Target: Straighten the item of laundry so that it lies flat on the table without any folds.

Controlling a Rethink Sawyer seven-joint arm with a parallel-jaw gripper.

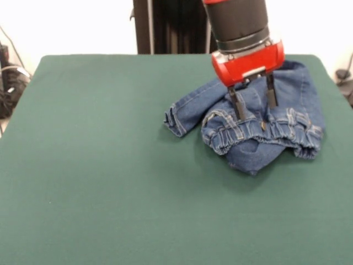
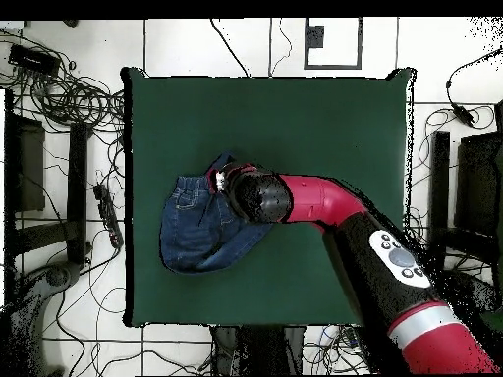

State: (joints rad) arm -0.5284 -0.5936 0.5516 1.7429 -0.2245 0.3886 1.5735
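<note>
On the green table (image 1: 99, 182), toward its far right corner as the front camera sees it, the jeans (image 1: 259, 130) lie crumpled with the gathered waistband nearest, and above them the gripper (image 1: 253, 102) hangs with fingers spread, grasping nothing.

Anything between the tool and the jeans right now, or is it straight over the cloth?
Nothing lies between: in the front view the open tool stands directly over the crumpled jeans, fingertips at the waistband.

Jeans (image 2: 201, 231) partly under arm (image 2: 314, 201)
</note>
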